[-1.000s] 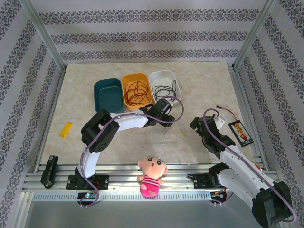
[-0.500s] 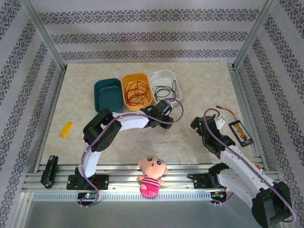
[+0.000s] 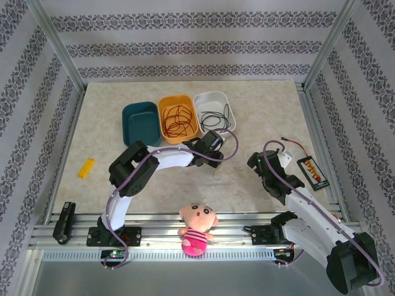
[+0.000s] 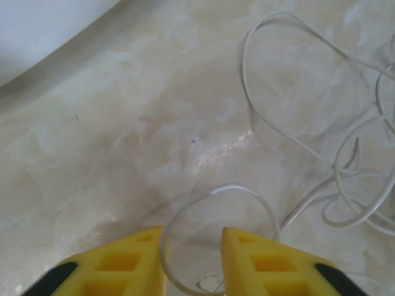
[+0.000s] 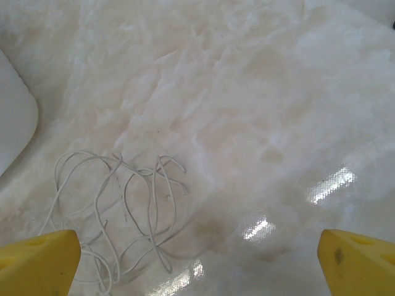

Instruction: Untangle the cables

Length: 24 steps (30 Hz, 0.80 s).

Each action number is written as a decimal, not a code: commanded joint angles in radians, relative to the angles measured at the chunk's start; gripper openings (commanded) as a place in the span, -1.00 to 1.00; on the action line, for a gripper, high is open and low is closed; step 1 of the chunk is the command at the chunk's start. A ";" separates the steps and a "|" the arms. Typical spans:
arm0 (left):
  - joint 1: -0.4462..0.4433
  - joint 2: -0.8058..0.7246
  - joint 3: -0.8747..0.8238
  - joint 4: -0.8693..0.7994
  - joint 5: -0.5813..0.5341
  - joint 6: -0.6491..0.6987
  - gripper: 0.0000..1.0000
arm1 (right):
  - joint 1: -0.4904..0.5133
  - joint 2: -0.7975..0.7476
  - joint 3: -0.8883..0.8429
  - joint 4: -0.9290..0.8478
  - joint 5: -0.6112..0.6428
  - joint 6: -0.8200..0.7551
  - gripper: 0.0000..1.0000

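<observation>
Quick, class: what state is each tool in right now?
Left tool: closing, white cable looped through the gap, not clamped.
Right tool: wide open, empty.

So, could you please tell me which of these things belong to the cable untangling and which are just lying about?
Part of the job:
white cable, loose on the table
red cable in the orange bin
black cable in the white bin
teal bin

Just lying about:
yellow block
plush doll
battery pack
black device, near left corner
</observation>
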 commanded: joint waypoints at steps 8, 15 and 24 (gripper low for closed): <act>-0.009 -0.108 -0.128 0.159 -0.012 0.025 -1.00 | -0.013 0.018 -0.006 0.024 -0.029 0.003 0.96; -0.009 -0.276 -0.259 0.250 -0.062 0.096 -1.00 | -0.011 0.039 -0.014 0.059 -0.043 0.002 0.96; -0.009 -0.425 -0.327 0.230 -0.160 0.143 -1.00 | 0.023 0.097 0.001 0.128 -0.052 -0.057 0.97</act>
